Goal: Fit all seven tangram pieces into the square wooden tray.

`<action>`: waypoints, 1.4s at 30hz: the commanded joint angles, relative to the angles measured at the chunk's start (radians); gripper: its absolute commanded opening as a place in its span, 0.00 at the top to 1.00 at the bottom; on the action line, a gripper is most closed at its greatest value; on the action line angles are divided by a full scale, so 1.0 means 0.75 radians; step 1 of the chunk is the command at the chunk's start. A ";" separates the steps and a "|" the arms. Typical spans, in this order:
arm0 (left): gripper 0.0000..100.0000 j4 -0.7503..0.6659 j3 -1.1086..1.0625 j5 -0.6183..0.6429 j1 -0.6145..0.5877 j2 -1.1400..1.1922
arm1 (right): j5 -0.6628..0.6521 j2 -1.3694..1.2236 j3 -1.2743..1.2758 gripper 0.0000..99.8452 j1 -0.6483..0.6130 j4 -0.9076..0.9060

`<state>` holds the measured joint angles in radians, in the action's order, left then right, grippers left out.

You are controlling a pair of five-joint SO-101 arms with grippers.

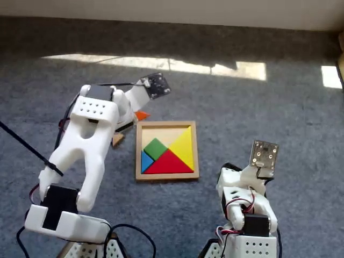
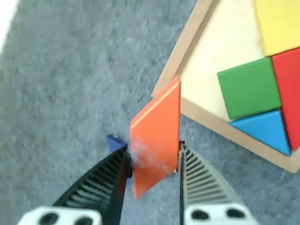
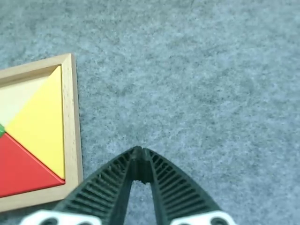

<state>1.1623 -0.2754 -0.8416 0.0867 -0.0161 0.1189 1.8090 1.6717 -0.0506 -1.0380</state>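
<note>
The square wooden tray (image 1: 166, 177) lies on the grey carpet. In it are a yellow triangle (image 1: 184, 147), a red triangle (image 1: 168, 163), a green square (image 1: 155, 148) and a small blue triangle (image 1: 145, 160). Its upper left part is bare wood. My left gripper (image 2: 153, 149) is shut on an orange parallelogram (image 2: 157, 136), held tilted just outside the tray's corner (image 2: 165, 79). In the high view the orange piece (image 1: 141, 114) shows by that corner. My right gripper (image 3: 140, 153) is shut and holds nothing, over carpet to the right of the tray's rim (image 3: 74, 117).
A dark blue piece (image 2: 114, 141) lies on the carpet beside one left finger. A tan triangular piece (image 1: 117, 140) lies left of the tray, half under the left arm (image 1: 88, 140). The right arm (image 1: 244, 196) stands at the lower right. Open carpet stretches beyond the tray.
</note>
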 commanded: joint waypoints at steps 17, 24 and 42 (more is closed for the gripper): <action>0.99 0.258 0.017 0.151 0.386 -0.060 | 0.010 -0.003 0.183 0.99 0.015 -0.001; 0.98 0.153 -0.138 0.149 0.470 -0.060 | 0.010 -0.003 0.183 0.99 0.015 -0.001; 0.85 0.211 -0.152 0.297 0.590 -0.071 | 0.010 -0.003 0.183 0.99 0.015 -0.001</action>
<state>1.3126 -0.4043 -0.6759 0.4887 -0.0176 0.1189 1.8090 1.6717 -0.0506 -1.0380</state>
